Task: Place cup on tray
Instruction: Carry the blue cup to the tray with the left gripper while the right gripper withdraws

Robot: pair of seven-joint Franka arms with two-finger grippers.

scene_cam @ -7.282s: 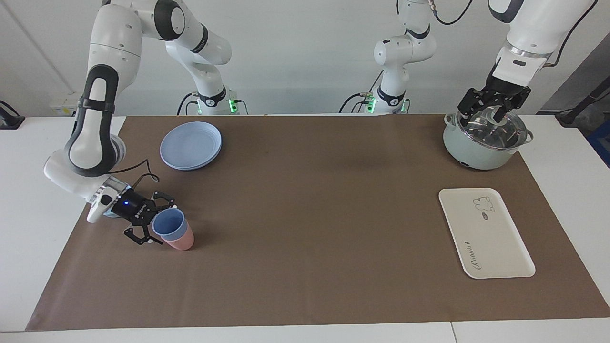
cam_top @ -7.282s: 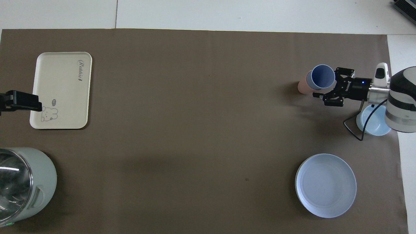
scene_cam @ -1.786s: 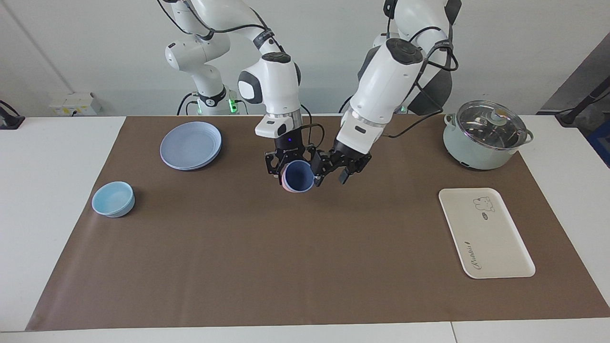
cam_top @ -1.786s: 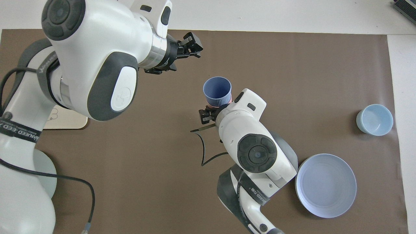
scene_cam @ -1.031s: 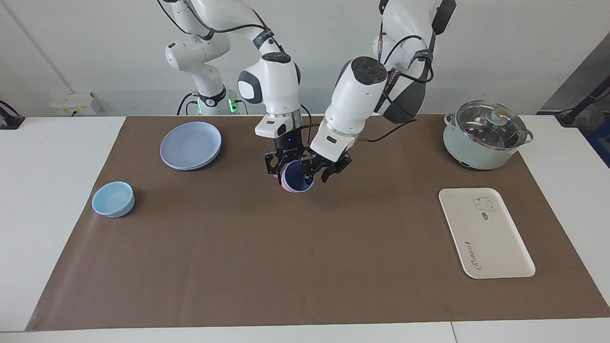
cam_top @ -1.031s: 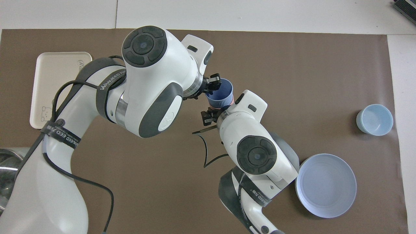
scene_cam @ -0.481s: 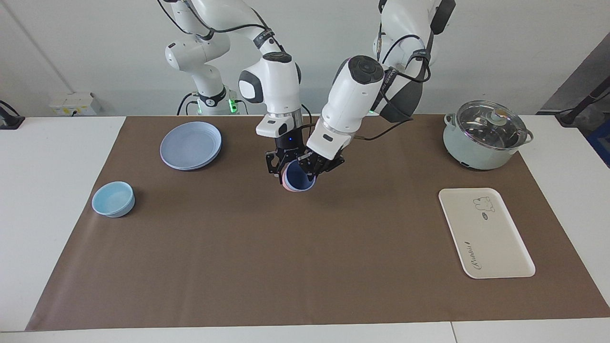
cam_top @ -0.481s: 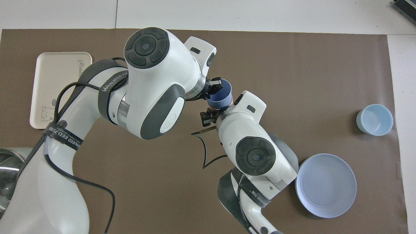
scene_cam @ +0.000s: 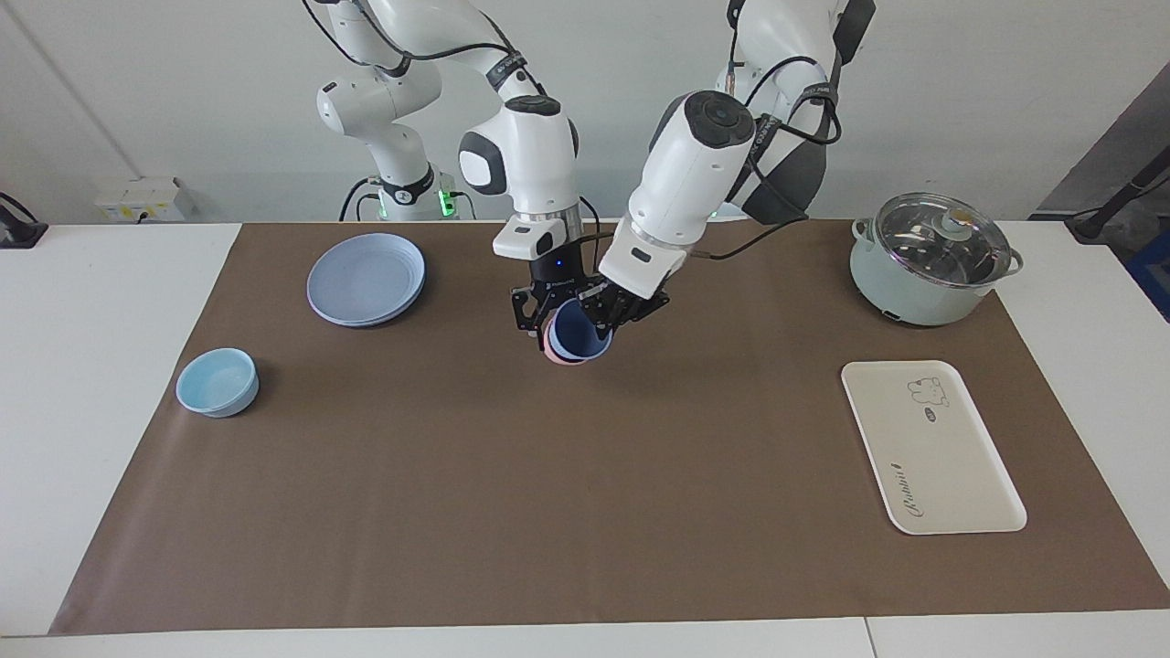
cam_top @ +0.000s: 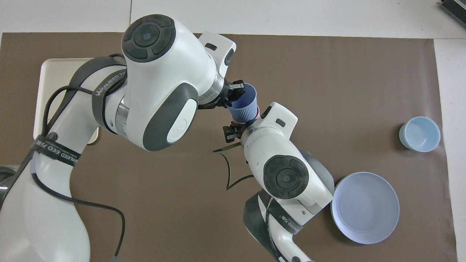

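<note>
The periwinkle-blue cup (scene_cam: 579,337) sits nested in a pink cup (scene_cam: 551,348), held in the air over the middle of the brown mat. My right gripper (scene_cam: 537,315) is shut on the pink cup from above. My left gripper (scene_cam: 599,313) is shut on the blue cup's rim, one finger inside. In the overhead view the blue cup (cam_top: 243,103) tilts toward the left gripper (cam_top: 233,91), a pink sliver (cam_top: 256,115) shows beneath it, and the right gripper (cam_top: 233,131) is just below. The cream tray (scene_cam: 951,475) lies at the left arm's end, partly hidden by that arm in the overhead view (cam_top: 51,72).
A round blue plate (scene_cam: 366,279) (cam_top: 365,207) lies near the right arm's base. A light-blue bowl (scene_cam: 218,382) (cam_top: 419,133) sits at the right arm's end. A lidded pale-green pot (scene_cam: 928,260) stands at the left arm's end, nearer to the robots than the tray.
My left gripper came in over the mat's middle and closed on the blue cup's rim. The blue cup has since tilted and risen slightly out of the pink cup. The right gripper rose and moved in over the mat's middle.
</note>
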